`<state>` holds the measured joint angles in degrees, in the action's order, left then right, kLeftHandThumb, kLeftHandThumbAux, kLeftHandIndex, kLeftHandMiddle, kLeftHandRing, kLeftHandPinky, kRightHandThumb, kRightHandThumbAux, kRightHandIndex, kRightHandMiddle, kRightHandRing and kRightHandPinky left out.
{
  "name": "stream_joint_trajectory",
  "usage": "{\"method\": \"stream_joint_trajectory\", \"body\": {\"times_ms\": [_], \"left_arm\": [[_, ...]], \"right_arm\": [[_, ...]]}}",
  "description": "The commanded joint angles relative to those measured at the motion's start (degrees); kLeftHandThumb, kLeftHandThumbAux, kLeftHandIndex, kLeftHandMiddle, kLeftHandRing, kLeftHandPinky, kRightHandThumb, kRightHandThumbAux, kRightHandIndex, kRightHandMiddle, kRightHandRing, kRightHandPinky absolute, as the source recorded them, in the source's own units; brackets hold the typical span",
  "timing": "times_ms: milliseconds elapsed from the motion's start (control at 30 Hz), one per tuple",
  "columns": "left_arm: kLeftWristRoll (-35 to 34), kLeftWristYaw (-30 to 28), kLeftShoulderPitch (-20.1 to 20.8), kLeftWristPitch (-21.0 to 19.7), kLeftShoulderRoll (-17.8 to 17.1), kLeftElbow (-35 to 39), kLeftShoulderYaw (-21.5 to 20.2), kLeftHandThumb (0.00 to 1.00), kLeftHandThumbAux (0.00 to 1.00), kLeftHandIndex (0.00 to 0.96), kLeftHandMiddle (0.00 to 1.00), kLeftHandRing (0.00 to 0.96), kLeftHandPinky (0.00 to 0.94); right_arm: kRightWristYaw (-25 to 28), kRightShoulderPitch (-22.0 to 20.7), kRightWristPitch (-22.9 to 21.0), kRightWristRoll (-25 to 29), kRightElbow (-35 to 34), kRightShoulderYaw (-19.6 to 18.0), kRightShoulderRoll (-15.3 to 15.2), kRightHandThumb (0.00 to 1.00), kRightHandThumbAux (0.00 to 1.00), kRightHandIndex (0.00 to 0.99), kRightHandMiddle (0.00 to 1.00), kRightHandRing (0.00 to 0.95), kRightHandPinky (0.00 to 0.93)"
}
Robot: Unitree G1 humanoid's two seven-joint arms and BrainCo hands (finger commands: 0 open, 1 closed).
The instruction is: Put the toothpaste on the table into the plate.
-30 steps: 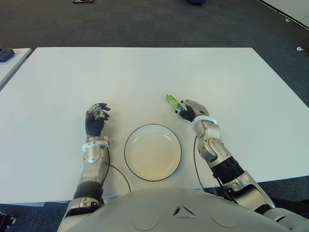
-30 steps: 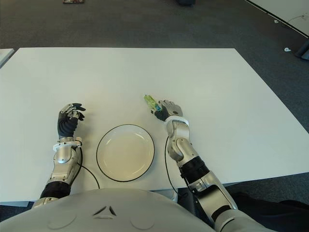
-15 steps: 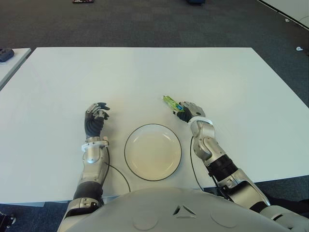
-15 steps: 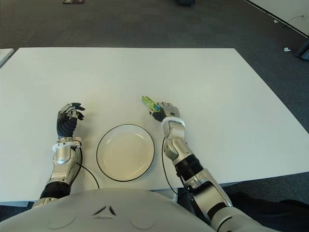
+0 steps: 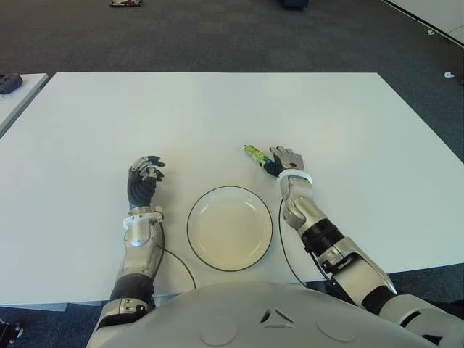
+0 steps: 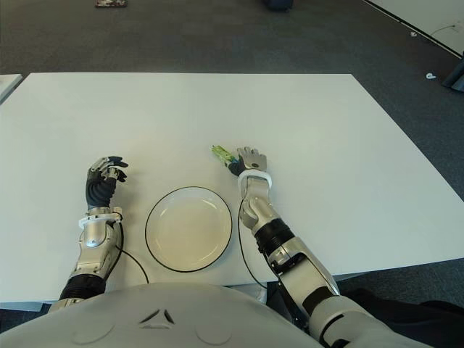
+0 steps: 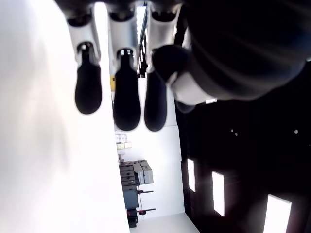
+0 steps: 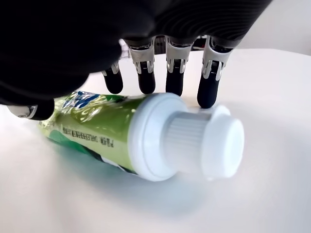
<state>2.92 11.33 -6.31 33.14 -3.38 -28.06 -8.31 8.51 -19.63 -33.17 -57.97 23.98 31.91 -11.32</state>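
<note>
A green toothpaste tube (image 5: 254, 153) with a white cap (image 8: 206, 141) lies on the white table (image 5: 326, 109), just beyond the right side of the plate. My right hand (image 5: 284, 159) is on the tube's cap end. Its fingers (image 8: 173, 80) reach straight over the tube and the thumb sits beside it, not closed around it. The round white plate (image 5: 191, 217) with a dark rim holds nothing and sits between my arms. My left hand (image 5: 145, 176) shows to the left of the plate, fingers loosely bent, holding nothing.
A second white table (image 5: 16, 90) shows at the far left with a dark object (image 5: 9, 82) on it. Dark carpet lies beyond the table's far edge. A cable (image 5: 177, 257) runs from my left wrist past the plate.
My right hand slid a little left and forward at the tube, and its fingers stayed open. The tube shifted slightly left. The left hand stayed put.
</note>
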Motion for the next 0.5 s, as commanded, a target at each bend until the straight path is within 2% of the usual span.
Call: {"method": "stream_joint_trajectory", "body": {"times_ms": [33, 500], "left_arm": [[0.9, 0.8, -1.1, -1.0, 0.2, -1.0, -0.1, 0.835, 0.679, 0.408, 0.492, 0.627, 0.611], [0.3, 0.3, -1.5, -1.7, 0.3, -0.1, -0.2, 0.835, 0.679, 0.407, 0.493, 0.629, 0.615]], "right_arm": [[1.4, 0.8, -0.3, 1.8, 4.4, 1.2, 0.9, 0.507, 0.117, 0.000, 0.000, 0.000, 0.000], [2.0, -2.2, -1.2, 1.2, 10.0, 4.2, 2.2, 0.531, 0.152, 0.000, 0.000, 0.000, 0.000]]}}
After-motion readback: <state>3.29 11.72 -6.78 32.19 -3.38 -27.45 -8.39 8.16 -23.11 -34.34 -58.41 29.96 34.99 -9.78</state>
